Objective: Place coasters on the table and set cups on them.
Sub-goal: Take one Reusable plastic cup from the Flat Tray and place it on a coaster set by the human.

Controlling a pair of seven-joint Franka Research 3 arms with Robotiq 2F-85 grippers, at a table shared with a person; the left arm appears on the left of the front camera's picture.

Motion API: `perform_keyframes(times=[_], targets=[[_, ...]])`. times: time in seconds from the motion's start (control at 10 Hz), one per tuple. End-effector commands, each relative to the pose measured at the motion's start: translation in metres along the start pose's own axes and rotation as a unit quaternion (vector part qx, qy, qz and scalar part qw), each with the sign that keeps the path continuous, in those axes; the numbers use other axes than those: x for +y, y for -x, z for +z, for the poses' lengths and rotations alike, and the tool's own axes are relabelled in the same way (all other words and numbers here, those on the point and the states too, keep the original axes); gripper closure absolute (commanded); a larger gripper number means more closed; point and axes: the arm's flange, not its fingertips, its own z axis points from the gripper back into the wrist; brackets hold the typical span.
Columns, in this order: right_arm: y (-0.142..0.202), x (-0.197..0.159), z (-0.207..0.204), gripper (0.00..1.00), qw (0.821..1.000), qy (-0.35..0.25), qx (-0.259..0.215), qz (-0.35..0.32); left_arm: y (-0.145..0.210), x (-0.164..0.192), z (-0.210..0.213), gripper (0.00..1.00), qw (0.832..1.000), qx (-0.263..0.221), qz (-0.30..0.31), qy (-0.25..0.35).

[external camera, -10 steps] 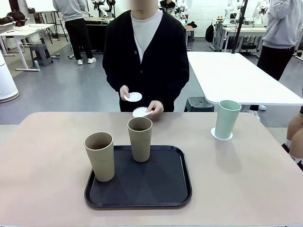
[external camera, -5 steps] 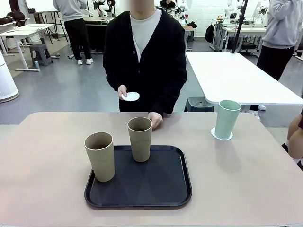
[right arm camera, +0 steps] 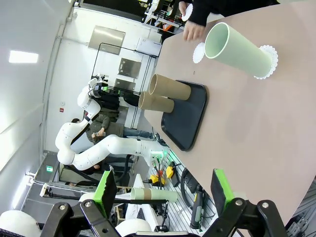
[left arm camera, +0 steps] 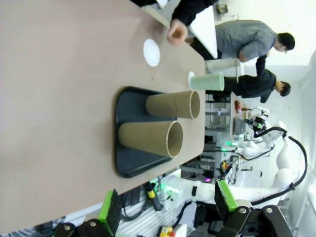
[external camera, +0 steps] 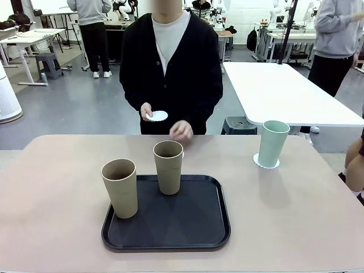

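Observation:
A mint green cup (external camera: 272,143) stands on a white coaster (external camera: 266,163) at the table's (external camera: 296,216) far right. Two tan cups (external camera: 120,187) (external camera: 168,166) stand upright on the black tray (external camera: 170,227). Another coaster (left arm camera: 151,52) lies flat on the table just behind the tray, mostly hidden by the rear tan cup in the front view. The person holds a third coaster (external camera: 158,116) in one hand; the other hand (external camera: 181,131) hovers empty above the laid coaster. My left gripper (left arm camera: 168,207) and right gripper (right arm camera: 163,192) both stand open and empty, well back from the cups.
The tray sits at the table's middle front. A white-topped table (external camera: 284,91) stands behind at the right, and other people stand farther off. A person's knee (external camera: 355,165) shows at the right edge. Bare tabletop lies left and right of the tray.
The person's hand lowered a coaster onto the table behind the rear tan cup, let it go and lifted away. Cups, tray and grippers have not moved.

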Motion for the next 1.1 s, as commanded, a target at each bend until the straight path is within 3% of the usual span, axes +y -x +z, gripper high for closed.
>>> perform_keyframes(times=[0.0, 1.0], targets=[[-0.0018, 0.0001, -0.0013, 0.0, 1.0, -0.005, -0.008, -0.001, 0.0005, 0.0, 0.0008, 0.0, 1.0, -0.002, -0.003, 0.007], [-0.0003, 0.0, -0.0004, 0.0, 1.0, 0.0, 0.0, 0.0, 0.0005, 0.0, 0.0008, 0.0, 1.0, -0.002, -0.003, 0.007]])
